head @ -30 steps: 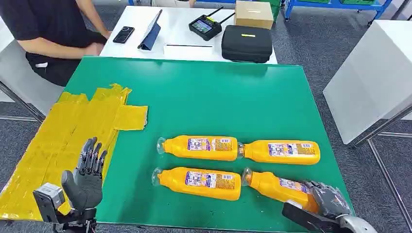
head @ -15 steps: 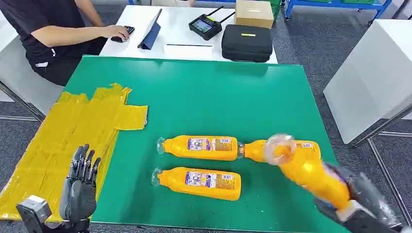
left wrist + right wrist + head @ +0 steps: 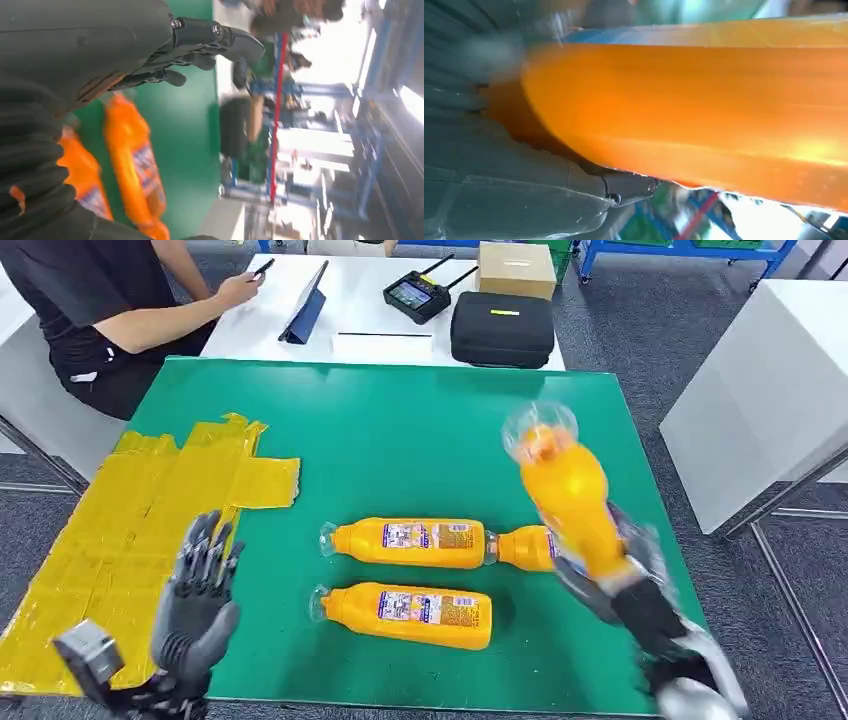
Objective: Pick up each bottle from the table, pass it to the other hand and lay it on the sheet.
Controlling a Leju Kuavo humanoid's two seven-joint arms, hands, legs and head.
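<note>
Orange juice bottle (image 3: 572,500), clear cap end up and tilted, sits clamped in our right hand (image 3: 625,580) above the right edge of the green table (image 3: 420,430); the right wrist view shows its orange side (image 3: 704,110) pressed against the fingers (image 3: 549,200). Our left hand (image 3: 195,605) holds nothing, fingers spread, raised over the table's front left corner where the yellow sheet (image 3: 140,520) lies. Three bottles lie flat near the front edge: one in the middle (image 3: 408,543), one nearer the front (image 3: 405,614), and a third (image 3: 522,548) toward the right edge, partly hidden behind the lifted bottle. Beyond the far edge, a person (image 3: 90,310) sits at a white desk (image 3: 350,320).
</note>
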